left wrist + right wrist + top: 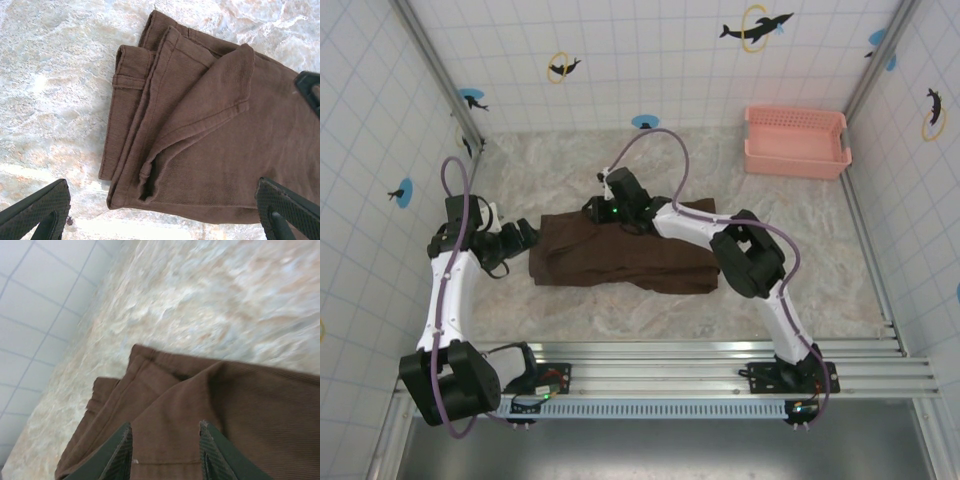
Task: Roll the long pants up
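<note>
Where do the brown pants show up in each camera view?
Top external: long pants mid-table, slightly left of centre.
Left wrist: long pants across centre and right, folded edges leftward.
Right wrist: long pants across the lower half.
Shared landmark: marbled tabletop bordering the cloth.

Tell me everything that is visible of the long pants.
The long pants are dark brown twill-like cloth, folded into a flat, layered rectangle lying on the marble-patterned table, not yet rolled. Seams and stitched edges show at the left end. The partly open right end effector is over the far edge, the open left end effector near the left end; whether either touches the cloth is unclear.
</note>
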`<state>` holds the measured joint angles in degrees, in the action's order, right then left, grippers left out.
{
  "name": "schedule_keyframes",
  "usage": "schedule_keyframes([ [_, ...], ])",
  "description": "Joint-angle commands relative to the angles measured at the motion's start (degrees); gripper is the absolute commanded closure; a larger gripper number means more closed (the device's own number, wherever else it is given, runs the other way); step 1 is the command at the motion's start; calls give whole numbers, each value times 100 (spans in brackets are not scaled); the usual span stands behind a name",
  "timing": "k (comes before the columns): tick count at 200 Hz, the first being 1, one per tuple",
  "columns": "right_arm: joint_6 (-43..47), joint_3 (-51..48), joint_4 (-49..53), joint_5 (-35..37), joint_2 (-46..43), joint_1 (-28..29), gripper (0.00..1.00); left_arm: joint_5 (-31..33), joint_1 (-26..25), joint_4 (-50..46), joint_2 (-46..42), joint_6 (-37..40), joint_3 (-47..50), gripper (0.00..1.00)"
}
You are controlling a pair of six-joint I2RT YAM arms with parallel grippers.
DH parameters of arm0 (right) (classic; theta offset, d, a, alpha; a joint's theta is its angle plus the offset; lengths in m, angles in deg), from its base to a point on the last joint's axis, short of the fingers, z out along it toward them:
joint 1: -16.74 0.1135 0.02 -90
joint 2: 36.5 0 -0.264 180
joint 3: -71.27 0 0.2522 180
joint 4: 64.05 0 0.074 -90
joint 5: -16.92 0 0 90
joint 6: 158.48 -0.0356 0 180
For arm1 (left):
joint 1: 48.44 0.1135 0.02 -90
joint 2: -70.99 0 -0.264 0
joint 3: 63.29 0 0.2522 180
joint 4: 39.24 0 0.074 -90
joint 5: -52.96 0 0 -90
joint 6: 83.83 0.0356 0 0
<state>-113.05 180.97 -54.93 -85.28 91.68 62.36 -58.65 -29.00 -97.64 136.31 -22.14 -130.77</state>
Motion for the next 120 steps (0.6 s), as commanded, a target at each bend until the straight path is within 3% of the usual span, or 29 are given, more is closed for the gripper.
schedule_keyframes([
  [1, 46, -206, -45, 98, -20, -80, 61, -24, -37, 5, -78, 91, 23, 3],
  [120, -265, 131, 72, -168, 909, 89, 63, -35, -56, -75, -50, 138, -8, 3],
])
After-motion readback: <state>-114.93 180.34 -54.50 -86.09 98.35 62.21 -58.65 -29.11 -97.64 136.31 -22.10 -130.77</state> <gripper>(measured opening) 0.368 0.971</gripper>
